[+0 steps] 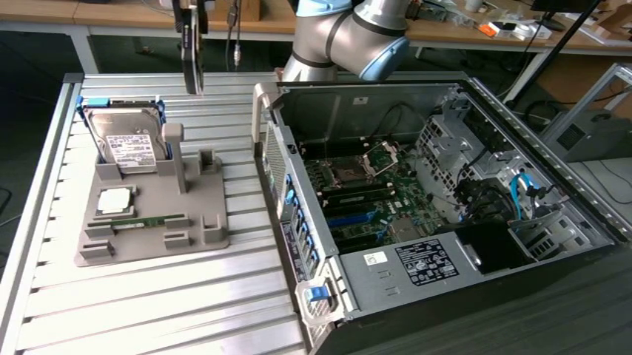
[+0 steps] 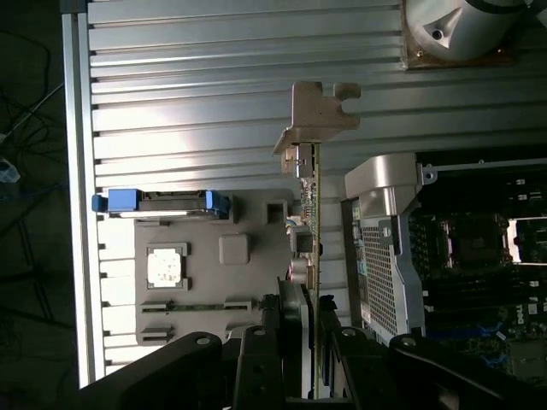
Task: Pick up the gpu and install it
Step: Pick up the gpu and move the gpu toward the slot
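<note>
Item: gpu (image 1: 195, 63), a thin dark card seen edge-on, hanging upright in the air above the bench (image 1: 148, 296), toward the bench edge where the arm (image 1: 345, 37) stands, and touching nothing below it. In the wrist view the gpu (image 2: 313, 248) runs out from the hand to a pale bracket (image 2: 320, 107) at its free end, and its line falls along the side of the holder that faces the case. Hand (image 1: 189, 11): narrowed onto the gpu, a dark finger pressed to each flat face; the wrist view shows the hand (image 2: 309, 342) with its fingers (image 2: 289, 329) clamping the card's near end. Holder (image 1: 203, 233): grey moulded tray lying flat on the bench, nearer the bench edge at the exterior view's left. Contents of holder: hard drive (image 1: 129, 144), silver with a white label, standing tilted in a blue-edged cradle at the holder's end nearest the arm; processor chip (image 1: 115, 200), square and pale, lying flat in its recess; memory stick (image 1: 138, 220), green, standing on its long edge in slotted supports just beside the chip. Computer case (image 1: 395, 274): on its side with the panel off, taking up the bench edge at the exterior view's right, just beside the holder. Motherboard (image 1: 365, 200): exposed inside the case, with blue slots and dark cables around it.
</note>
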{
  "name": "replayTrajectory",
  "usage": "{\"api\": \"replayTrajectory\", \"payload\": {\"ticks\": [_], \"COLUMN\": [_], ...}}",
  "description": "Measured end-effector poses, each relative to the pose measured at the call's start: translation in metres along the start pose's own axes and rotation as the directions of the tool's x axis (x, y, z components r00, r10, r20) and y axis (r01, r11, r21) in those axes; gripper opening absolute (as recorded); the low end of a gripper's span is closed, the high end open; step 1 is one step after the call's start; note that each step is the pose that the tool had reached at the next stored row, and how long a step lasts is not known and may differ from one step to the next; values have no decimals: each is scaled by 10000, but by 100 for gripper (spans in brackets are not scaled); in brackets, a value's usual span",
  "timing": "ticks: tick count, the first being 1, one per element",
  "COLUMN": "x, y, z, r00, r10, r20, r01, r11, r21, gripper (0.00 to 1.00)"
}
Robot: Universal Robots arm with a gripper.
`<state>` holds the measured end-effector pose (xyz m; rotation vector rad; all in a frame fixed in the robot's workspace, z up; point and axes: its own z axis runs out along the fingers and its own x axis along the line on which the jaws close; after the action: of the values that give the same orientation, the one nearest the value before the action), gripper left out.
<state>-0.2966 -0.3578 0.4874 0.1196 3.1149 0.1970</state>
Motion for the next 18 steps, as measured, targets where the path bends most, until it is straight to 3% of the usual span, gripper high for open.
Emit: {"api": "replayTrajectory", "payload": {"ticks": [18], "x": [-2], "y": [17], "z": [-133], "r00": [10000], "r10": [2], "r20": [-7], "r01": [-2], "r11": [10000], "r21": [-81], "gripper": [28]}}
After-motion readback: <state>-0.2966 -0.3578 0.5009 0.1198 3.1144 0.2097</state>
